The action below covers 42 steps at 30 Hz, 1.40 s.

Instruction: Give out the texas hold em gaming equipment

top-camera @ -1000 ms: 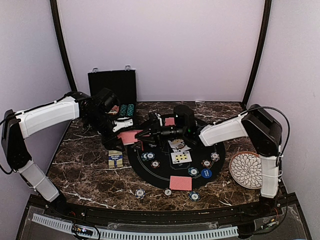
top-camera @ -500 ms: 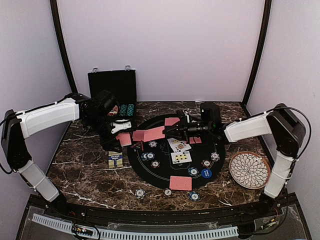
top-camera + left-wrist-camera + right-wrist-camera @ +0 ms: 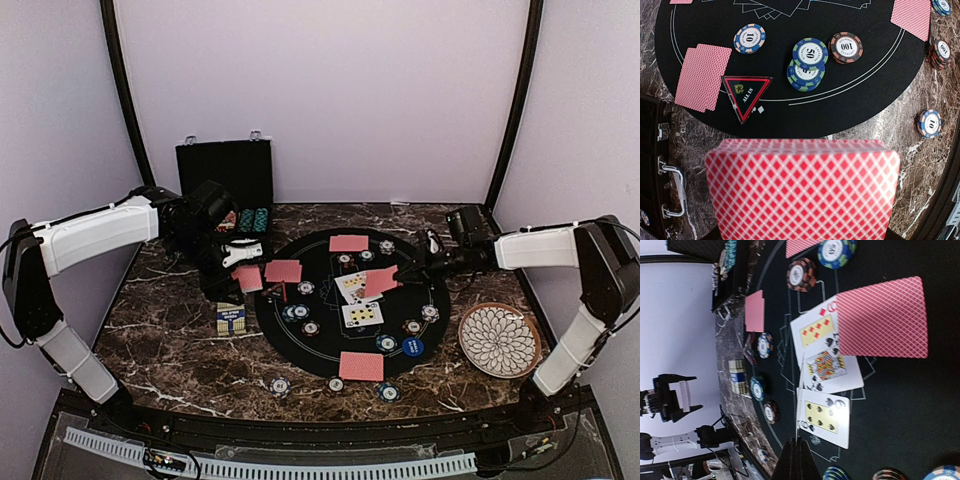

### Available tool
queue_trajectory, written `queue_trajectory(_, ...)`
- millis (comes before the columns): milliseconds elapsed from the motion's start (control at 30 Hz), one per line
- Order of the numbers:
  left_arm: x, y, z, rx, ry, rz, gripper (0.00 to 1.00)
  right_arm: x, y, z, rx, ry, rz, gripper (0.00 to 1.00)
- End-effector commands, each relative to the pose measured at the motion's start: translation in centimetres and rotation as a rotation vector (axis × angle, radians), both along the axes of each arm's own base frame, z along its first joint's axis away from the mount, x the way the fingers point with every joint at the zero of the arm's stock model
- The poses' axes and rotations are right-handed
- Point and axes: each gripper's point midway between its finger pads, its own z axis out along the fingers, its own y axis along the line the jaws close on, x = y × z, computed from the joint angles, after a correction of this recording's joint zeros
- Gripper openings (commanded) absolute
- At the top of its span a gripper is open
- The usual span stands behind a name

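My left gripper [image 3: 240, 272] is shut on a deck of red-backed playing cards [image 3: 802, 190] at the mat's left edge; the deck hides its fingers in the left wrist view. My right gripper [image 3: 402, 272] is shut on one red-backed card [image 3: 380, 282] above the mat's right half. That card shows edge-on [image 3: 798, 418] above the shut fingertips [image 3: 801, 452]. Another red-backed card [image 3: 882, 317] overlaps two of three face-up cards [image 3: 822, 415]. Red-backed cards lie at the mat's back [image 3: 349, 243], left [image 3: 283, 271] and front [image 3: 361, 366]. A red-edged triangle token [image 3: 746, 95] and poker chips [image 3: 810, 52] lie near the deck. A blue marker disc [image 3: 412, 347] sits front right.
A round black mat [image 3: 300, 350] covers the marble table's middle. An open black case [image 3: 225, 172] with racked chips [image 3: 252, 218] stands at the back left. A card box [image 3: 231, 318] lies left of the mat, a white patterned plate [image 3: 499, 340] to its right. Loose chips [image 3: 280, 386] lie near the front.
My right gripper has drawn a card away from the deck and carried it to the right across the mat. The left arm and the deck have stayed still.
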Motion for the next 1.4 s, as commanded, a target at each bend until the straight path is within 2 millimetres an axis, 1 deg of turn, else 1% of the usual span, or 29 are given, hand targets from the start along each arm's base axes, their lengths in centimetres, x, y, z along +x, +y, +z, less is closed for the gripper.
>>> queue_trajectory(0,-0.4,0.3,1.2,-0.014,-0.012,-0.009,0.0,-0.9,-2.1,-3.7,-0.167,0.034,0.029,0.0)
queue_trajectory(200,-0.5,0.3,0.9,-0.011,-0.007,-0.01,0.0,-0.3,-4.0,-6.2,-0.322,0.055,0.02,0.0)
queue_trajectory(300,-0.6,0.4,0.8,-0.007,-0.005,-0.01,0.0,0.0,-4.9,-7.0,-0.393,0.065,0.018,0.0)
queue_trajectory(367,-0.6,0.5,0.7,0.0,-0.005,-0.009,0.0,0.3,-5.5,-7.2,-0.439,0.063,0.014,0.0)
queue_trajectory(433,-0.7,0.7,0.5,0.004,-0.003,-0.007,0.0,0.5,-6.1,-7.2,-0.481,0.062,0.005,0.03)
queue_trajectory(533,-0.8,0.9,0.3,0.01,-0.006,-0.005,0.0,0.8,-6.8,-7.0,-0.533,0.057,0.001,0.14)
queue_trajectory(600,-0.8,1.1,0.0,0.016,-0.007,-0.003,0.0,1.0,-7.1,-6.7,-0.555,0.047,-0.002,0.21)
queue_trajectory(667,-0.9,1.4,-0.2,0.022,-0.009,0.002,0.0,1.4,-7.4,-6.1,-0.575,0.035,-0.012,0.3)
queue_trajectory(733,-1.1,1.8,-0.6,0.029,-0.006,0.007,0.0,1.8,-7.6,-5.1,-0.588,0.013,-0.024,0.38)
queue_trajectory(767,-1.1,2.0,-0.7,0.031,-0.005,0.011,0.0,2.0,-7.7,-4.6,-0.593,0.0,-0.031,0.44)
queue_trajectory(867,-1.3,2.9,-1.2,0.033,0.0,0.031,0.0,2.6,-7.6,-2.6,-0.582,-0.043,-0.052,0.51)
queue_trajectory(967,-1.2,4.4,-1.8,0.034,0.012,0.065,0.0,2.9,-7.3,-0.7,-0.556,-0.082,-0.067,0.54)
queue_trajectory(1067,-1.3,6.0,-2.7,0.044,0.018,0.092,0.0,2.9,-7.1,0.6,-0.532,-0.105,-0.08,0.55)
queue_trajectory(1233,-1.1,8.5,-4.3,0.066,0.026,0.14,0.0,2.3,-6.2,1.5,-0.481,-0.123,-0.08,0.56)
queue_trajectory(1333,-0.7,11.0,-5.3,0.087,0.027,0.186,0.0,2.0,-6.1,1.5,-0.479,-0.121,-0.078,0.56)
queue_trajectory(1367,-0.9,11.5,-5.9,0.095,0.035,0.194,0.0,1.9,-6.0,1.4,-0.477,-0.119,-0.077,0.56)
